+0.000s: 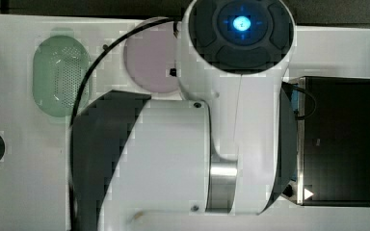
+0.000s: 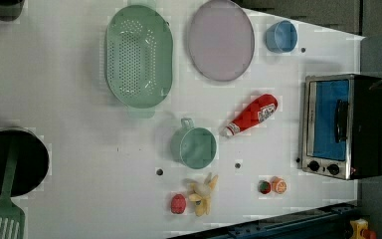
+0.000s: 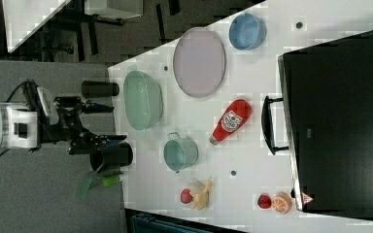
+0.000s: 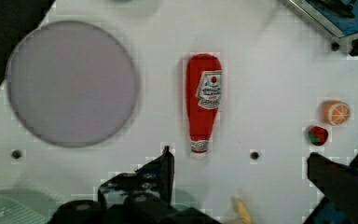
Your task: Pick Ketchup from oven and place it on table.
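The Ketchup [image 2: 251, 115], a slim red bottle with a white cap, lies on its side on the white table [image 2: 79, 149], between the pink plate and the oven [image 2: 338, 127]. The oven's blue-tinted door is shut. The wrist view has the Ketchup [image 4: 204, 102] lying flat with its cap toward my gripper [image 4: 240, 161], whose dark fingers [image 4: 165, 168] stand wide apart with nothing between them. In the right view my gripper [image 3: 112, 123] is open and hangs well away from the Ketchup [image 3: 230, 121], at the right view's left. In the top view my arm covers most of the table [image 1: 9, 192] beside the oven [image 1: 339, 139].
A green colander [image 2: 138, 56], a pink plate [image 2: 221, 40] and a blue cup [image 2: 280, 36] line one table edge. A teal mug [image 2: 195, 145] stands near the Ketchup. A strawberry toy [image 2: 178, 203], a banana [image 2: 203, 194], an orange half [image 2: 278, 185], a black pot [image 2: 10, 162] and a green spatula [image 2: 2, 219] lie elsewhere.
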